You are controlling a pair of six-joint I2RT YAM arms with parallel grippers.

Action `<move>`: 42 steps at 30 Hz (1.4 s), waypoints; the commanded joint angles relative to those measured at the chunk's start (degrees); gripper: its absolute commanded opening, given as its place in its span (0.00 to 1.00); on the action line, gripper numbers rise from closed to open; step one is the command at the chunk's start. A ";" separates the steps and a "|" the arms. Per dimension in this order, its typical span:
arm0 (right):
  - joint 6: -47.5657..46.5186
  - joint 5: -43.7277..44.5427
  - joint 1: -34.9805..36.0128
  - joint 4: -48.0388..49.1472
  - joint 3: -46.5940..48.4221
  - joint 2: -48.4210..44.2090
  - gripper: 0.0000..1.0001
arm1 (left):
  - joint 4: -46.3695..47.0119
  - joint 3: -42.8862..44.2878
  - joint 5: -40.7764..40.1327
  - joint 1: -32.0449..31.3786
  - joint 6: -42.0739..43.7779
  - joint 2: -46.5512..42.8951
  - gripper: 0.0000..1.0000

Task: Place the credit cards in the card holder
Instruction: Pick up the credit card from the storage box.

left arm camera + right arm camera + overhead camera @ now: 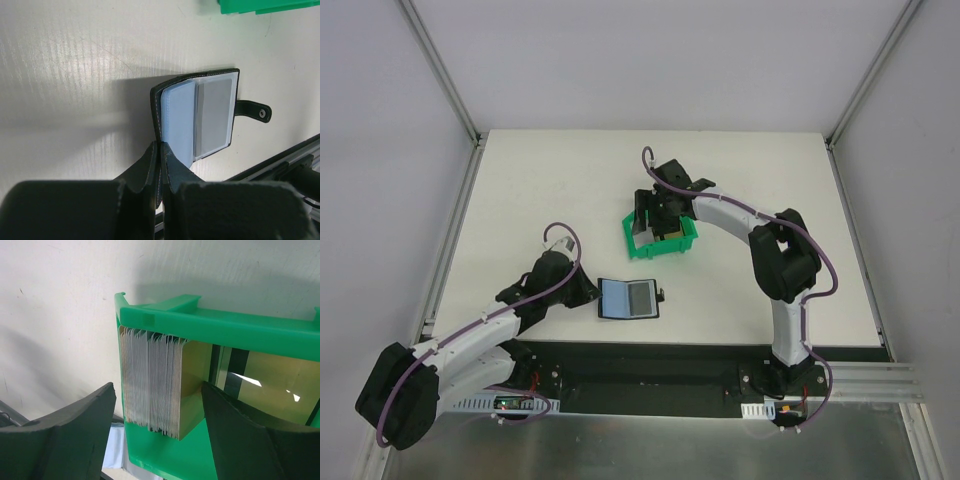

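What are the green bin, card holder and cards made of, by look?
Green bin: glossy moulded plastic, uniform colour. Card holder: black leather or imitation, stitched edge, snap tab; sleeves clear bluish plastic. Credit cards: thin stiff plastic probably, gold face reflective.

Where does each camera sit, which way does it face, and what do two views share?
Top external: above and behind the bases, looking down on the white table; left arm and right arm both show.
Left wrist: low over the table, facing the open card holder along the left gripper, shut on its cover.
Right wrist: facing the credit cards standing in the green bin, framed by the open right gripper.
Shared: top external and left wrist both show the card holder and the bin.
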 commanded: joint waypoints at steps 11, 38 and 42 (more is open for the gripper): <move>1.15 -0.98 0.07 0.88 0.04 -3.61 0.55 | 0.80 2.06 1.43 0.41 1.69 1.01 0.00; 0.19 0.25 -0.54 -0.52 0.21 -5.55 0.17 | 1.42 2.06 2.05 0.41 1.87 2.07 0.00; -1.13 2.97 -0.81 -2.10 1.26 -6.08 0.12 | 1.42 1.62 2.05 0.41 2.05 2.07 0.00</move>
